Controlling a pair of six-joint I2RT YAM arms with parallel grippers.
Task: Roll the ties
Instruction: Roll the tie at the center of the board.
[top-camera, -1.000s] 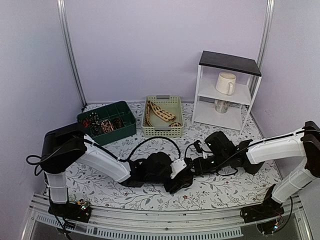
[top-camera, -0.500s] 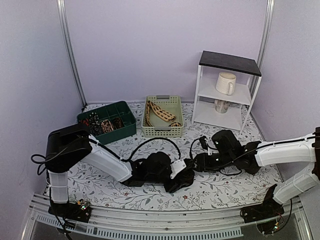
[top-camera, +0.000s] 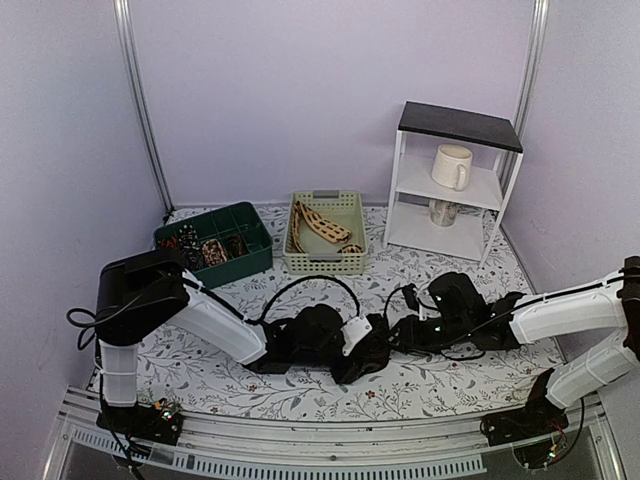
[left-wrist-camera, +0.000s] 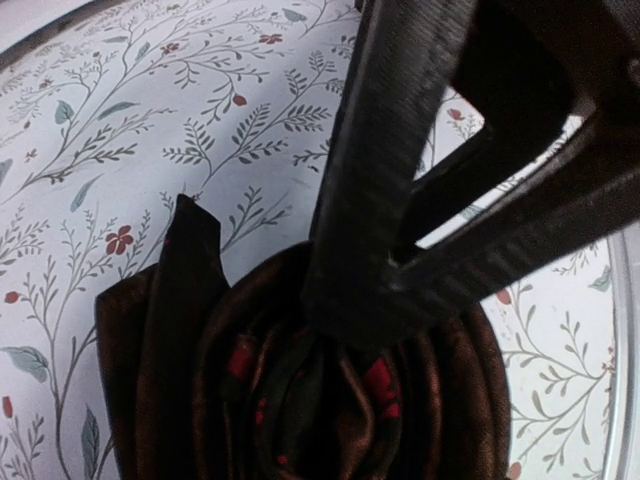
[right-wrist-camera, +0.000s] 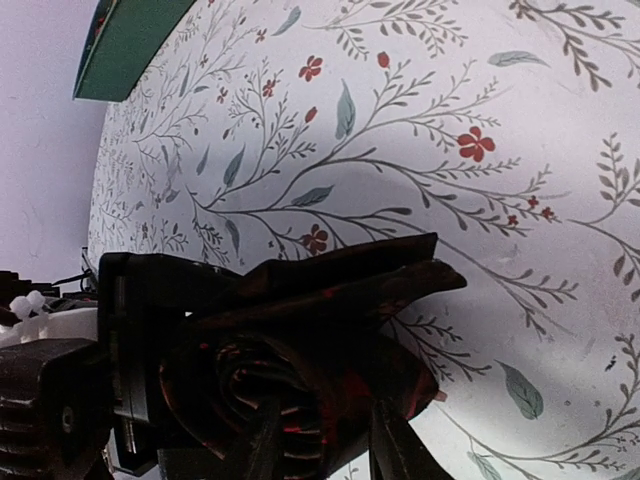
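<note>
A dark brown tie with red dots is wound into a coil on the floral tablecloth, its pointed tail sticking out. In the top view both grippers meet at mid-table and hide the coil: the left gripper comes from the left, the right gripper from the right. The coil sits squeezed in the left jaws, with one left finger flat against its side. The right gripper is closing on the coil's outer layers, and its black fingers reach in from above.
A green divided bin at the back left holds small rolled ties. Beside it a beige basket holds a beige patterned tie. A white shelf with two mugs stands back right. Cables loop behind the grippers.
The right arm has shifted only slightly at the coil. Both sets of jaws have narrowed on the tie. The left arm has barely moved.
</note>
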